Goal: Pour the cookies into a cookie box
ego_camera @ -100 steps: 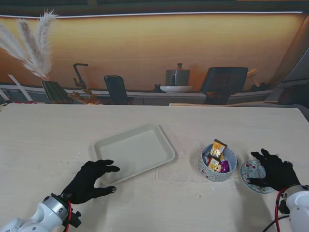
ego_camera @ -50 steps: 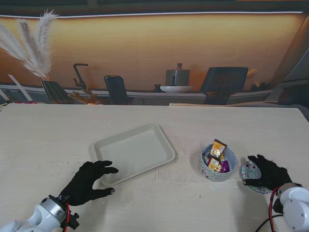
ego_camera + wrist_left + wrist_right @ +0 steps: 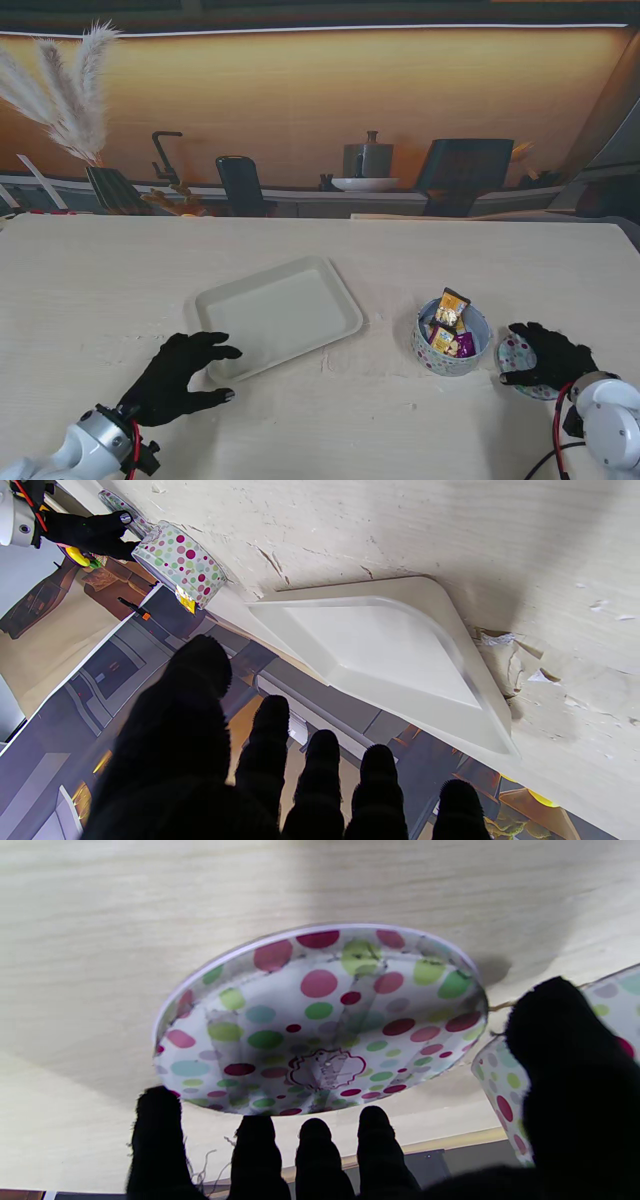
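The cookie box (image 3: 451, 341), a round tin with coloured polka dots, stood open on the right half of the pale wooden table (image 3: 100, 290), and wrapped cookies (image 3: 449, 325) in yellow and purple packets lay inside it. We start, though, with the largest thing on that table: the cream tray (image 3: 279, 314), shallow and rectangular, lay at a slant to the left of the box and well apart from it, with nothing in it. Our left hand (image 3: 180, 374), gloved in black, hovered at the tray's nearer left corner; its fingers (image 3: 320, 775) were spread apart and held nothing, with the fingertips above or just beside the tray's edge. The box's lid (image 3: 524, 360), dotted like the tin, lay flat on the table just to the right of the box. Our right hand (image 3: 548, 360) sat over the lid's right part, fingers (image 3: 157, 1135) loosely curled and spread along its rim, the thumb toward the box. That hand was not gripping the lid
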### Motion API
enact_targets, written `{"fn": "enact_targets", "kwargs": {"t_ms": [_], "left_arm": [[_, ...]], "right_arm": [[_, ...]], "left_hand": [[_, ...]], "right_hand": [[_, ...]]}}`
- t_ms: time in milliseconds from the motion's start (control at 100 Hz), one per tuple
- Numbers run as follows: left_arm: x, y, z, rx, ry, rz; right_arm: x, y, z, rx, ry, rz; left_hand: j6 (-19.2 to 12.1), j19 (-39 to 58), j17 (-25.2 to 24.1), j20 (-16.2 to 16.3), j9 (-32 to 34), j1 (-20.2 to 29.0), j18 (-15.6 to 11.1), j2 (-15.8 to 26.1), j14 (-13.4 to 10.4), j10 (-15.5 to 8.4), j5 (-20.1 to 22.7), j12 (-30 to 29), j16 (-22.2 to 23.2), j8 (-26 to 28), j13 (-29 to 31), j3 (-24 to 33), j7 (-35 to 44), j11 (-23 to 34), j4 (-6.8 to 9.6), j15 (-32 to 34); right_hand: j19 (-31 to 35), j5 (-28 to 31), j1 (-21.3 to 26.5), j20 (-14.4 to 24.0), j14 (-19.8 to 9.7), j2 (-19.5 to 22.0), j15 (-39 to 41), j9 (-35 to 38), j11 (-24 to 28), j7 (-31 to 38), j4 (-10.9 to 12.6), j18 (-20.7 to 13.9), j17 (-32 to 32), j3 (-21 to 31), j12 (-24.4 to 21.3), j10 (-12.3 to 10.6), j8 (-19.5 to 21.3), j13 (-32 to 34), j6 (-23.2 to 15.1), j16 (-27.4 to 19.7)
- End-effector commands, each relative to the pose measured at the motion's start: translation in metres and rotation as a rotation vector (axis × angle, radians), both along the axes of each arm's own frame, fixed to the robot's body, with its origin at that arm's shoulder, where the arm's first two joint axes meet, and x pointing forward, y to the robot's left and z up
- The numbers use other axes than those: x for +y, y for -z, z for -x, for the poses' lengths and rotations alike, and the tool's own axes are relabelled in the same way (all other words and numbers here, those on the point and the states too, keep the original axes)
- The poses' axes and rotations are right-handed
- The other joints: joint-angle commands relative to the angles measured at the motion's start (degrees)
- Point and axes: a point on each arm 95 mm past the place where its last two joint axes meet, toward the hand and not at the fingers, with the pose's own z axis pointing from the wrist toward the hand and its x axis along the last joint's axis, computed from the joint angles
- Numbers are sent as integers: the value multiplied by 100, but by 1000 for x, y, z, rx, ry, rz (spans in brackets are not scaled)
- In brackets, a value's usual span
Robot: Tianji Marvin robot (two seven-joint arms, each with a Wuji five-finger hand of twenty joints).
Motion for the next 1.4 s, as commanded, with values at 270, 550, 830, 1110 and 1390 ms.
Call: {"fn": "enact_targets", "kwargs": {"t_ms": [270,550,830,1110,1390], "left_arm": [[-2,0,4,20,15,-2],[-1,-1,5,24,11,-5],[-1,-2,6,36,12,-2],[1,-2,6,46,9,5],[1,-3,6,55,5,7]], "right_arm": [[3,11,13,93,-8,-20],[2,18,17,117,-21,15],[4,28,18,145,-51,98],[6,37,15,129,-35,108],[7,41,13,94,-13,108]], "left_hand": [[-104,-125,-36,-149,134,166,-112,199,-14,-12,109,-19,77,32,64,116,45,-64,-151,64],[-116,-145,-27,-202,158,160,-117,198,-5,-11,169,-18,73,45,68,140,72,-60,-156,61],[-121,-169,-20,-261,174,178,-134,253,-8,10,276,-24,68,66,67,132,113,-71,-169,55],[-130,-154,-14,-277,199,199,-134,283,0,21,348,-25,69,85,75,111,143,-77,-174,57],[-123,-59,-16,-194,190,214,-135,362,10,32,386,-24,83,95,94,67,148,-87,-181,82]], "right_hand": [[870,53,676,-139,307,-676,520,-245,-185,-102,111,407,747,326,-261,263,-90,374,-52,133],[2036,-162,807,96,420,-632,1539,-12,1019,1908,18,-127,1545,-319,82,826,-587,1181,232,665],[2629,-266,494,901,533,-577,2432,27,2729,2495,52,-719,1831,-185,737,1029,-654,1527,1012,1173],[4134,-61,598,2494,481,-576,4592,-33,4291,2722,30,-1486,2615,-279,1282,1189,-124,1985,1629,2777],[5939,394,966,3343,-298,-680,6369,531,6333,4056,-14,-2837,4391,-466,2923,902,499,3323,1546,5022]]}}
